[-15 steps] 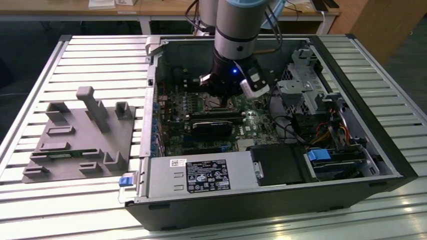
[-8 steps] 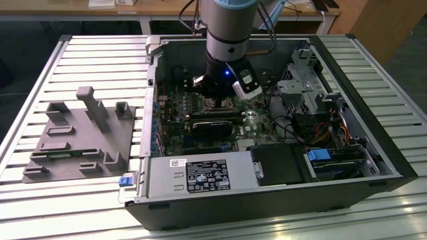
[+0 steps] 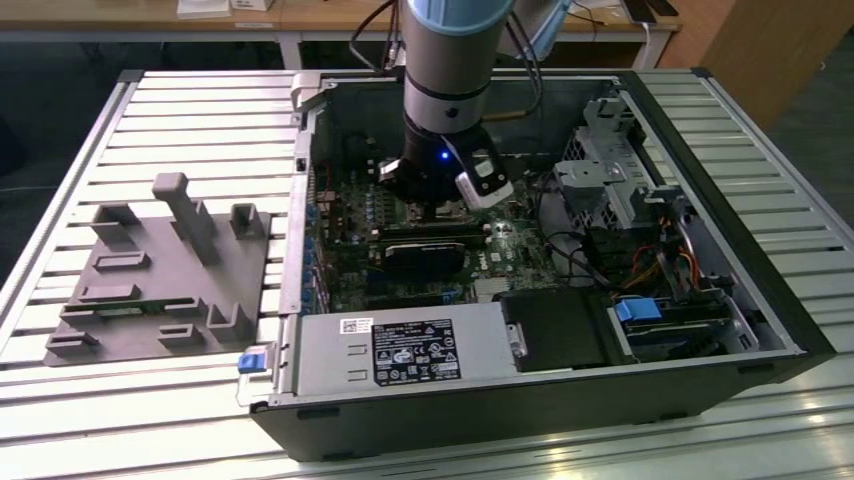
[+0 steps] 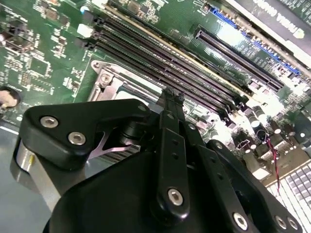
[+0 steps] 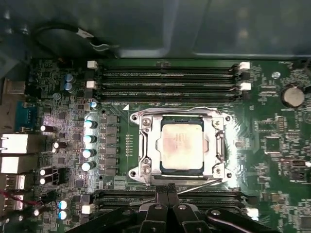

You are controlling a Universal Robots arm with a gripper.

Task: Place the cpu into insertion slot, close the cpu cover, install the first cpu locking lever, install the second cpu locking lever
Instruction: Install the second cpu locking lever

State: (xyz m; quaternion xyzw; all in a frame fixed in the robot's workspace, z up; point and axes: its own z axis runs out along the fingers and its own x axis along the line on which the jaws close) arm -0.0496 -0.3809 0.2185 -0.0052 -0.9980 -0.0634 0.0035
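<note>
On the exterior view's left, a grey plastic fixture [image 3: 160, 275] lies on the slatted counter [image 3: 200, 110], at about nine o'clock from the open computer case [image 3: 534, 390]. The arm [image 3: 451, 60] comes down into the case and its pincer [image 3: 430, 200] hangs low over the green motherboard [image 3: 501, 255], above the socket area.

In the first wrist view the cpu [image 5: 182, 144] sits flat inside the insertion slot [image 5: 141, 145], with its pale metal top facing up. The cpu cover [image 5: 213, 145] lies down around it as a silver frame. A thin locking lever [image 5: 201, 186] runs along the slot edge at six o'clock from the cpu, just beside the pincer tips [image 5: 167, 189].

The pincer fingers [image 4: 171, 109] stand narrow, pressed together, and they hold nothing. The long memory slots [image 5: 167, 77] are at twelve o'clock from the cpu
</note>
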